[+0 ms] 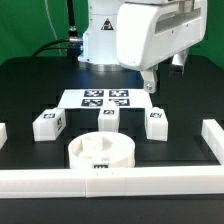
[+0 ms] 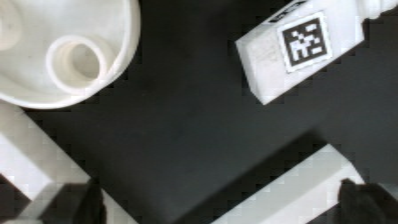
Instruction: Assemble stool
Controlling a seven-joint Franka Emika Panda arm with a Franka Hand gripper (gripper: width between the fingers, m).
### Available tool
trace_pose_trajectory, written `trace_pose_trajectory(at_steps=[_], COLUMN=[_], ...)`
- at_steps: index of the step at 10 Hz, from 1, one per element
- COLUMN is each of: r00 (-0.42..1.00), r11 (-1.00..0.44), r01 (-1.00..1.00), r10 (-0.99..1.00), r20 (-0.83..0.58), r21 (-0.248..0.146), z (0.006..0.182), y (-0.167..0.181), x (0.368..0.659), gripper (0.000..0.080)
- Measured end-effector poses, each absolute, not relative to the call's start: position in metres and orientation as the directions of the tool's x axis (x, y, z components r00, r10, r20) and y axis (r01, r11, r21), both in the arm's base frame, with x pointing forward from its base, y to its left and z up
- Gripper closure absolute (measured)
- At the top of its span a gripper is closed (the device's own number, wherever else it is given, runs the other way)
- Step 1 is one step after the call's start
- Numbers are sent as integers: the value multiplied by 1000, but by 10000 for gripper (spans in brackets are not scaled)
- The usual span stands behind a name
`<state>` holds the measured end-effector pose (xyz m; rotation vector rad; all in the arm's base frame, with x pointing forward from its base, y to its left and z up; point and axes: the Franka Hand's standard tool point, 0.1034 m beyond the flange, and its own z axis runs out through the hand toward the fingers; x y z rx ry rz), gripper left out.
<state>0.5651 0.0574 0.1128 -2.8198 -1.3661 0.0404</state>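
While the gripper point(image 1: 148, 80) hung over the near right part of the table point(image 1: 25, 95) by the white frame's corner, its fingers point(image 2: 71, 205) were spread wide w/ nothing btwn them. Stool seat point(image 1: 100, 150) lay just behind the front rail point(image 1: 110, 183). Three legs stood apart in a row btwn seat & board: left leg point(image 1: 47, 123), mid leg point(image 1: 108, 120), right leg point(image 1: 156, 122), sides per the exterior view. Wrist view showed the seat's rim & a tagged leg point(image 2: 294, 50), both clear of the fingers.
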Motion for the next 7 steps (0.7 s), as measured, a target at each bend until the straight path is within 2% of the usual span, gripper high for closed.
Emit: trace_pose_trajectory(at_steps=[6,7], r00=[617,575], r11=[-617,-575], r01=[787,818], r10=[787,818], r20=[-20,-7], r21=[-19,-7], z=[111,101], y=[56,47], x=[565,566], gripper=[150,150])
